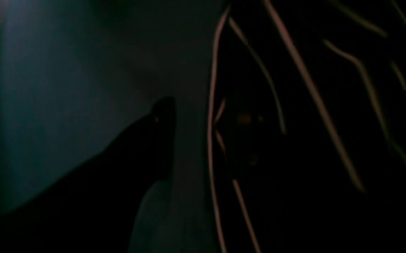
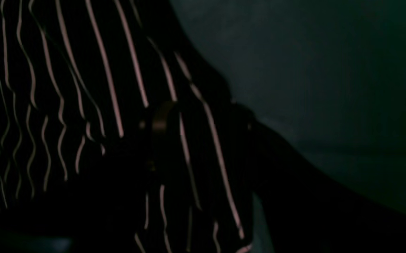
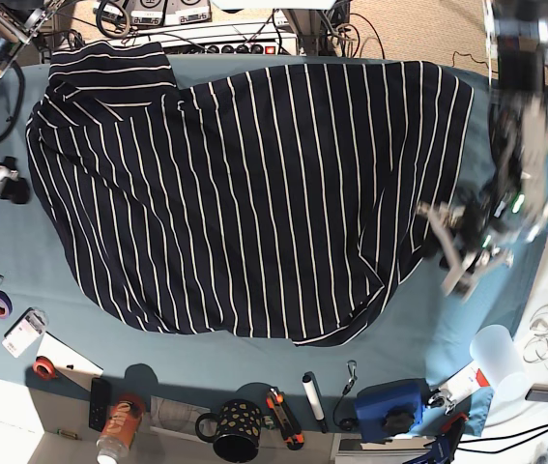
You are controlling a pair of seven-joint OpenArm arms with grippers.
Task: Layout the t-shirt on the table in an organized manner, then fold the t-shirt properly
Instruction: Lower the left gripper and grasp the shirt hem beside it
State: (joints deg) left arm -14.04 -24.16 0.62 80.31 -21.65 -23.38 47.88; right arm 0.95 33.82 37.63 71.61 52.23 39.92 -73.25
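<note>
The t-shirt lies spread over the middle of the teal surface, with its lower hem rounded and a sleeve folded at the far corner. The left tool hangs at the shirt's edge (its picture is blurred), and its jaws are part open and hold no cloth. The right tool shows clearly in no view. A spotted mug stands at the near edge.
</note>
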